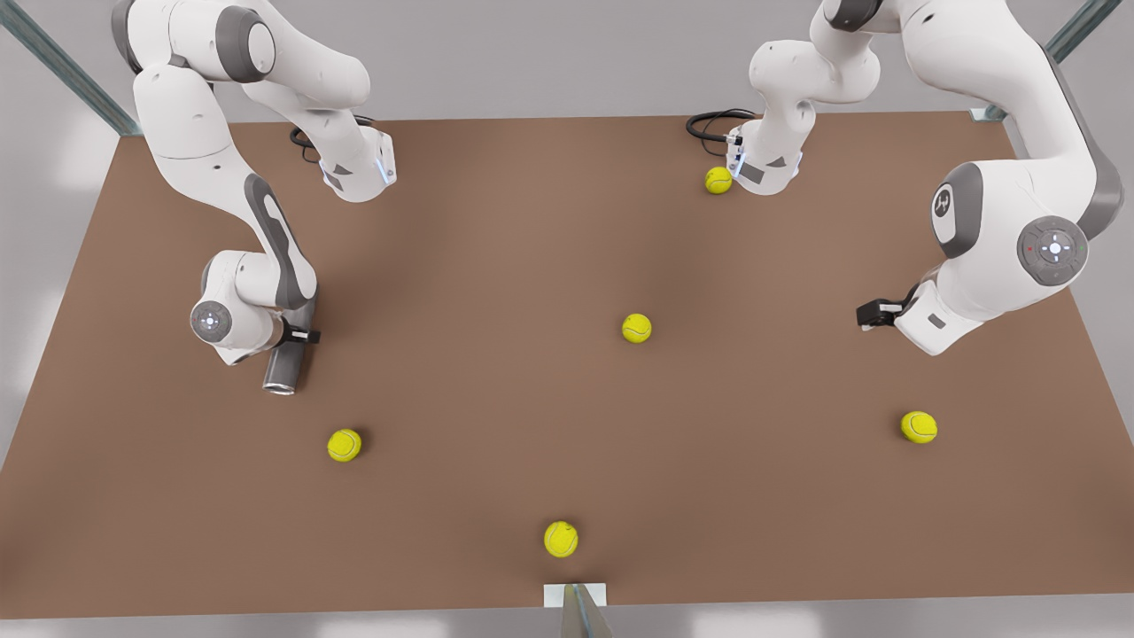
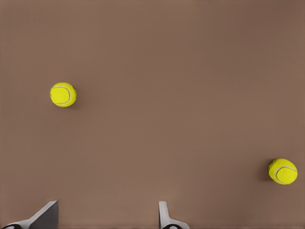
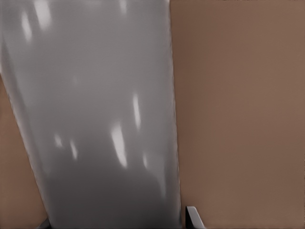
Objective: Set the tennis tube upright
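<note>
Front view: the right tool [image 1: 297,337] pinches the tennis tube [image 1: 285,368], held tilted at that view's left. The left tool [image 1: 873,314] hovers opposite.

Left wrist view: fingers [image 2: 164,215] spread above table, two tennis balls [image 2: 63,94] beyond.

Right wrist view: tube between fingertips [image 3: 193,217].

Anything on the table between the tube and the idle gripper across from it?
One tennis ball sits about midway between the tennis tube and the open left gripper, per the front view; otherwise bare table.
</note>
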`<action>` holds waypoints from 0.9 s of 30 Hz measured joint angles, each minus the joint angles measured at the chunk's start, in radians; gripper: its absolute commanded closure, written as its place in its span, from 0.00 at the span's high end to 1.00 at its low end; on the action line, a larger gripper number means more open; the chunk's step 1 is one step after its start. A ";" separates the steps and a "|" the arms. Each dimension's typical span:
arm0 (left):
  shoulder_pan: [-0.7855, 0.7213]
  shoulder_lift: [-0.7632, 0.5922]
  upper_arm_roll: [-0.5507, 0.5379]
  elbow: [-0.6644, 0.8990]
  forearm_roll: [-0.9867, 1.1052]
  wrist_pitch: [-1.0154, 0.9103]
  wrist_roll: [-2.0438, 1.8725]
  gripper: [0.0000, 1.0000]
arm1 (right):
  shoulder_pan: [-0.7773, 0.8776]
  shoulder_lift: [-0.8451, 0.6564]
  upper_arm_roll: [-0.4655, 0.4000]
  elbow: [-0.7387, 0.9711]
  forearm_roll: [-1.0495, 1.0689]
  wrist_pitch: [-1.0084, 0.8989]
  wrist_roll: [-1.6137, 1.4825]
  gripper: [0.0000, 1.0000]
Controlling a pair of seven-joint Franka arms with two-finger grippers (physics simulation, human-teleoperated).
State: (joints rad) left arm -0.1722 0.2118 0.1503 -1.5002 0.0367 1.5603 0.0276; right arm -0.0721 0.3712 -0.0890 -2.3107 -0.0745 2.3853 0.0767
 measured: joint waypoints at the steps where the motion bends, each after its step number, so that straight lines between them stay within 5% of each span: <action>1: -0.001 0.000 0.000 0.000 0.000 0.000 0.000 1.00 | -0.001 0.000 0.000 0.000 0.001 0.000 0.000 0.85; 3: 0.001 0.000 0.000 0.000 0.000 0.000 0.000 1.00 | 0.000 0.000 0.000 0.000 0.000 0.000 0.000 0.74; 27: -0.001 0.000 0.000 0.000 0.000 0.000 -0.001 1.00 | 0.132 -0.015 0.000 0.170 0.009 -0.159 -0.143 0.76</action>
State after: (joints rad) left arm -0.1732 0.2118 0.1503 -1.5002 0.0365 1.5601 0.0269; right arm 0.0602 0.3559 -0.0890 -2.1403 -0.0653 2.2260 -0.0665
